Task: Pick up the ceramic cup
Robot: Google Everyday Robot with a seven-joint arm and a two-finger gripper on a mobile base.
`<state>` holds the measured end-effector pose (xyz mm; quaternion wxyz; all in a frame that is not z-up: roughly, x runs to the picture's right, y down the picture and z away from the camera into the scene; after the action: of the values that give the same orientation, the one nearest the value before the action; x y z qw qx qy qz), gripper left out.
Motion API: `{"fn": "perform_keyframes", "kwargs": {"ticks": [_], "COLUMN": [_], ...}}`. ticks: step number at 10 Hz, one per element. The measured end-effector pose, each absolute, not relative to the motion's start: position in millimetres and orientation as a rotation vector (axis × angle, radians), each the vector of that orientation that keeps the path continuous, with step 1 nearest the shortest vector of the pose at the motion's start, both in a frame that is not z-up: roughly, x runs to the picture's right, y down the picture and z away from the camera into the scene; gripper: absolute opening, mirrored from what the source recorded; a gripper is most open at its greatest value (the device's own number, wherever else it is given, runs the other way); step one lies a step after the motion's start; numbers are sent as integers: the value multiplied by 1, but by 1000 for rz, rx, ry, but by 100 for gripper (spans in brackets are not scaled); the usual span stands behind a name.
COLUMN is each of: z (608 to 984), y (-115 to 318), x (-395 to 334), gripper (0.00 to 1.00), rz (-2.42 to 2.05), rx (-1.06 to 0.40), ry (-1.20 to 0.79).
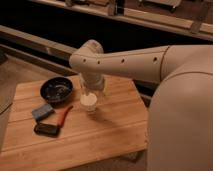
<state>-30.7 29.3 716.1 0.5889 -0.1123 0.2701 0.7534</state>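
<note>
The ceramic cup (89, 102) is small, cream-white and round. It stands upright on the wooden table (110, 135), a little right of the middle. My gripper (93, 93) hangs from the large white arm that reaches in from the right. It is directly over the cup and well above it. The cup's base appears to rest on the wood.
A wide black bowl (56, 89) stands left of the cup. A blue sponge (42, 111), a red-handled tool (63, 115) and a flat black object (46, 130) lie at the front left. A dark ledge runs behind the table.
</note>
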Motion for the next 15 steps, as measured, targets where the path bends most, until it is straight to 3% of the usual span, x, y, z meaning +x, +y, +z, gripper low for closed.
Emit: {"fn": "perform_keyframes", "kwargs": {"ticks": [9,14,15], "z": [749,778,785], "y": [55,83,91], "x": [-33,-53,-66], "gripper": [65,65,60], "rz": [1748,1751,1735], "rx": [-252,-379,-423], "ry": [749,780,769]}}
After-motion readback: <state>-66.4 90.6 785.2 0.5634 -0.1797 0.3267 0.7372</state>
